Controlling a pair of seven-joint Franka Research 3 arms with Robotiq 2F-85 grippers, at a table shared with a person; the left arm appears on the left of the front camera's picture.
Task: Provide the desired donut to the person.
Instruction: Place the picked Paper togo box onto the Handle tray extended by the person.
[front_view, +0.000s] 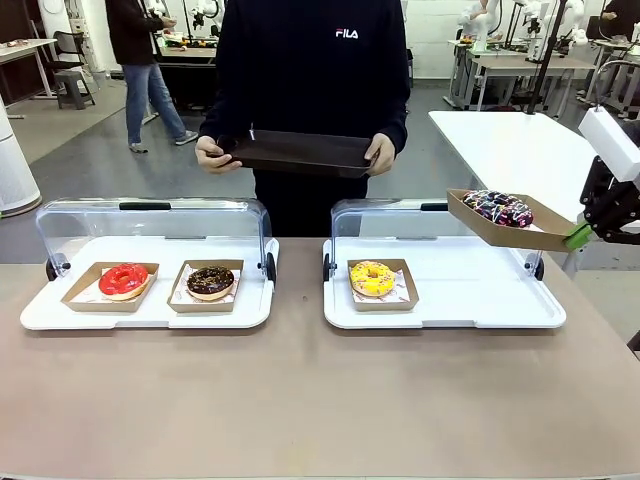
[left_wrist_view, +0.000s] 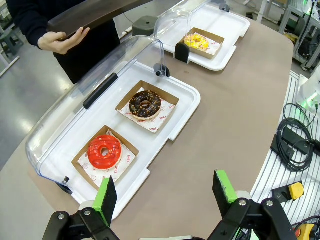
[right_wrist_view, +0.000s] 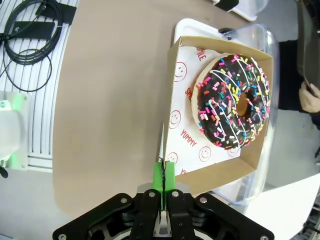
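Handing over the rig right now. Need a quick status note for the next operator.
Right claw: shut on the edge of the paper tray with the sprinkled donut, in the air above the right display tray.
Left claw: open, empty, near the left display tray.
Person holds a black tray in both hands.
Done: donut picked up. Left: probably set it on the black tray.
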